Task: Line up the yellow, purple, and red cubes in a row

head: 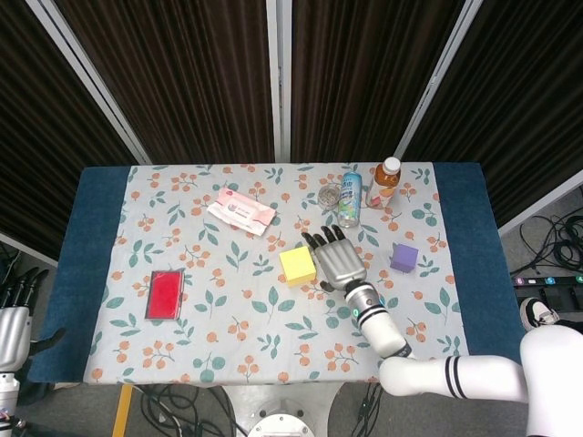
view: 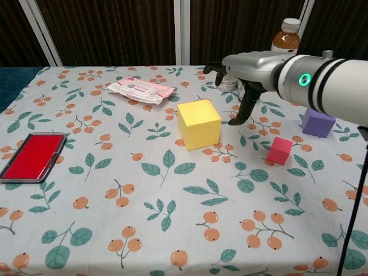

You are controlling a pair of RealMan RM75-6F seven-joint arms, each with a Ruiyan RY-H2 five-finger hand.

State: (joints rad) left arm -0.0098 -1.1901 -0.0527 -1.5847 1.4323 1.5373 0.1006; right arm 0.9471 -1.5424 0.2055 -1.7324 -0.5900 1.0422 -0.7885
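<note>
Three cubes on the cloth: yellow cube (view: 199, 123) just left of right hand (view: 248, 69), apart from it; red cube (view: 279, 150) below-right; purple cube (view: 318, 122) further right. Right hand released, holding nothing. Left hand (head: 13, 320) at frame edge, state unclear.

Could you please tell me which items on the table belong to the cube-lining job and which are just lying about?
Job: yellow cube, purple cube, red cube.

Lying about: wipes pack, red case, bottle, can.
</note>
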